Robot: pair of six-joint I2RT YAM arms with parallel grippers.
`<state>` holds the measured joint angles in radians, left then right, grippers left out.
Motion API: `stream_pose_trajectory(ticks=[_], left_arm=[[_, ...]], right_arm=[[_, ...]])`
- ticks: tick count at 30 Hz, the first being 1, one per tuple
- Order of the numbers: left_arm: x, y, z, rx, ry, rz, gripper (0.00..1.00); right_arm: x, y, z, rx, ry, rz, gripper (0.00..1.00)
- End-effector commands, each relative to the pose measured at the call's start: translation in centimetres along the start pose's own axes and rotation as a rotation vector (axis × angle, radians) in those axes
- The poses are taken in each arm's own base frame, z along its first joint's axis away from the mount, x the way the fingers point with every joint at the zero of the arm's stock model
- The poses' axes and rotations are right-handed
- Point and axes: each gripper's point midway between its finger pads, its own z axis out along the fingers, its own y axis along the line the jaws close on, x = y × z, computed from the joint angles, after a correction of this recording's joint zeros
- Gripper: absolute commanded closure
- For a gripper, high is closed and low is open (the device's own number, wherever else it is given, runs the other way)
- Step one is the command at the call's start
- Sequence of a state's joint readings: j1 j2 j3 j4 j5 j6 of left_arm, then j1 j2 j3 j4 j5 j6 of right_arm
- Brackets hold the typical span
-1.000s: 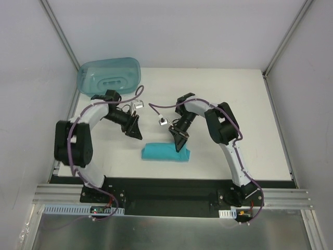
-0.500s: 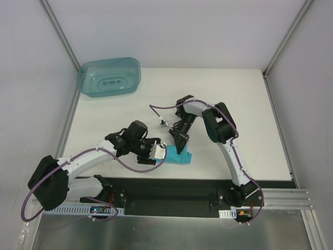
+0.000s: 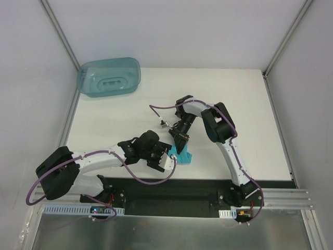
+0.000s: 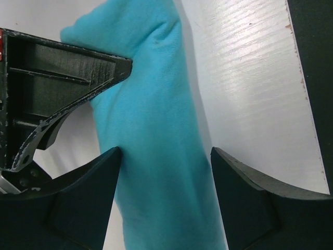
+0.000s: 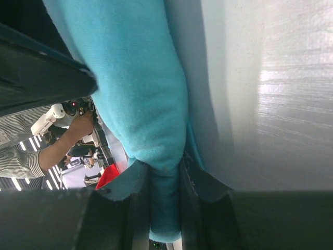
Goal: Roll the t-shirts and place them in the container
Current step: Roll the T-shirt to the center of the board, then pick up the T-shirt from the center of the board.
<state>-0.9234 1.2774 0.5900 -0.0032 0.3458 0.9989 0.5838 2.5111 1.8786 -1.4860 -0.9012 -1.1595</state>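
Near table (image 3: 234, 104) edge: t-shirt roll (image 3: 183, 156) lies left-right; left fingers (image 4: 78, 208) wide astride, right fingers (image 5: 136, 219) pinch end.

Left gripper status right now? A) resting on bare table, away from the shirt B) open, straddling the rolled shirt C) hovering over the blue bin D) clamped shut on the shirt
B: the left wrist view shows the left gripper open, with the rolled t-shirt lying between its jaws.

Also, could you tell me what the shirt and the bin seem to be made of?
The shirt: soft matte knit, probably cotton jersey, given fine weave and limp folds. The bin: rigid translucent blue-green plastic, glossy, its moulded base showing through.
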Motion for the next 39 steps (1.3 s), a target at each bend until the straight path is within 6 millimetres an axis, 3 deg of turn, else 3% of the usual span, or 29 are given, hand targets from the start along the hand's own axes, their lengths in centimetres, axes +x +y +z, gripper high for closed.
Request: stream_pose_trajectory(ticks=[1, 7, 11, 17, 18, 20, 21, 23, 24, 25, 27, 31, 33, 36, 39], left_arm=[[1.1, 0.8, 1.0, -0.047, 0.039, 0.050, 0.30], [1.9, 0.0, 2.6, 0.001, 0.047, 0.055, 0.30], [3.5, -1.2, 3.5, 0.055, 0.097, 0.056, 0.31], [5.1, -2.6, 4.2, 0.150, 0.167, 0.082, 0.40], [4.8, -2.0, 4.4, 0.151, 0.171, 0.096, 0.45], [5.7, -3.0, 4.7, 0.209, 0.205, 0.101, 0.55], [5.5, -2.6, 4.9, 0.215, 0.207, 0.118, 0.70], [5.8, -2.8, 5.0, 0.245, 0.227, 0.106, 0.84], [5.8, -2.9, 4.9, 0.260, 0.229, 0.100, 0.92], [5.9, -3.1, 4.8, 0.273, 0.234, 0.094, 1.00], [5.8, -3.0, 4.5, 0.281, 0.235, 0.069, 1.00], [5.0, -1.6, 3.5, 0.256, 0.201, -0.029, 1.00], [4.5, 0.9, 2.7, 0.198, 0.183, -0.120, 1.00], [3.7, 4.6, 1.2, 0.117, 0.150, -0.205, 1.00], [3.1, 7.0, -0.1, 0.060, 0.128, -0.217, 1.00]], right_arm=[[4.3, 0.5, -0.1, -0.024, 0.217, 0.122, 0.79], [4.3, 0.5, 0.1, -0.022, 0.228, 0.123, 0.79], [4.4, 0.4, 0.2, -0.018, 0.242, 0.128, 0.79], [4.4, 0.3, 0.2, -0.016, 0.244, 0.133, 0.79], [4.4, 0.3, 0.2, -0.016, 0.243, 0.135, 0.79], [4.4, 0.2, 0.2, -0.015, 0.244, 0.136, 0.78], [4.3, 0.2, 0.1, -0.013, 0.241, 0.138, 0.76], [4.1, 0.3, -0.2, -0.011, 0.224, 0.136, 0.56], [4.0, 0.3, -0.8, -0.012, 0.195, 0.137, 0.50], [3.9, 0.6, -1.7, -0.004, 0.162, 0.124, 0.34], [4.0, 0.7, -3.9, 0.006, 0.079, 0.134, 0.02], [5.0, 2.7, -10.6, 0.134, -0.104, 0.085, 0.04], [6.1, 4.4, -14.4, 0.234, -0.205, 0.040, 0.04], [8.0, 5.6, -18.3, 0.363, -0.308, 0.045, 0.04], [9.9, 6.7, -20.1, 0.440, -0.372, 0.078, 0.04]])
